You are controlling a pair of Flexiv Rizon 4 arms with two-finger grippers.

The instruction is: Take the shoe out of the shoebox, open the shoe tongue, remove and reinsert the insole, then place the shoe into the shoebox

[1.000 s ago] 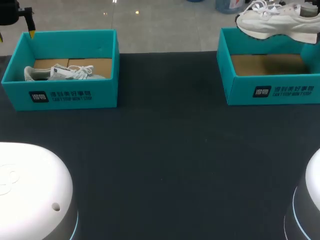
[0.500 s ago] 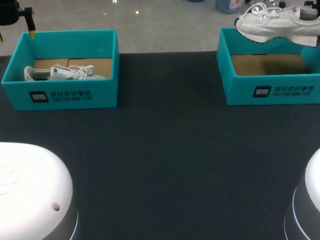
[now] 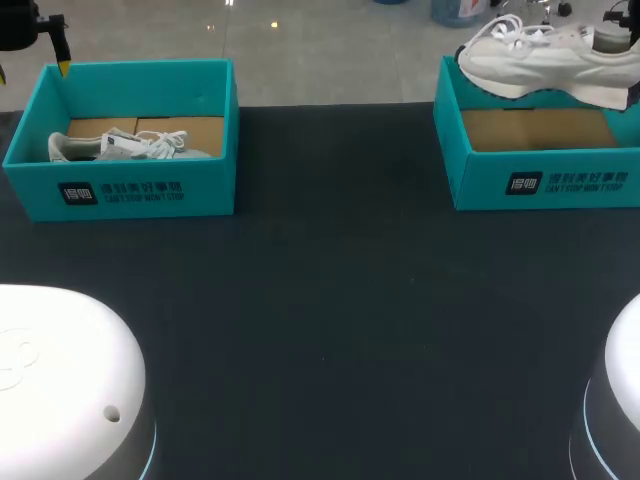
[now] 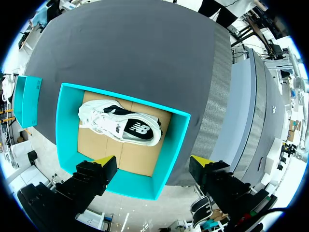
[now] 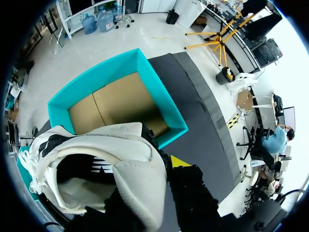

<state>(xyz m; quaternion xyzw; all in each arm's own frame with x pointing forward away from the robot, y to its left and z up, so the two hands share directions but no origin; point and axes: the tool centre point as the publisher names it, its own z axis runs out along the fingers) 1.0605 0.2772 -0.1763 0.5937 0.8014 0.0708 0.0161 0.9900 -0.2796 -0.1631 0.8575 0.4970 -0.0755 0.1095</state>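
Note:
Two teal shoeboxes stand at the far side of the table. The left shoebox (image 3: 120, 190) holds a white and grey shoe (image 3: 120, 147) lying on its side; in the left wrist view this shoe (image 4: 120, 126) lies under my left gripper (image 4: 153, 162). That gripper is open, hanging above the box's far wall (image 3: 32, 66) and touching nothing. My right gripper (image 5: 161, 166) is shut on the heel collar of a white shoe (image 5: 96, 169). This white shoe (image 3: 545, 62) hangs above the right shoebox (image 3: 545, 185), whose cardboard floor (image 5: 116, 101) is bare.
Dark table surface (image 3: 330, 320) stretches between and in front of the boxes. The white bases of my two arms (image 3: 60, 380) fill the near corners.
The held white shoe has shifted a little to the left and dipped slightly lower over the right box. The left arm and both boxes have stayed still.

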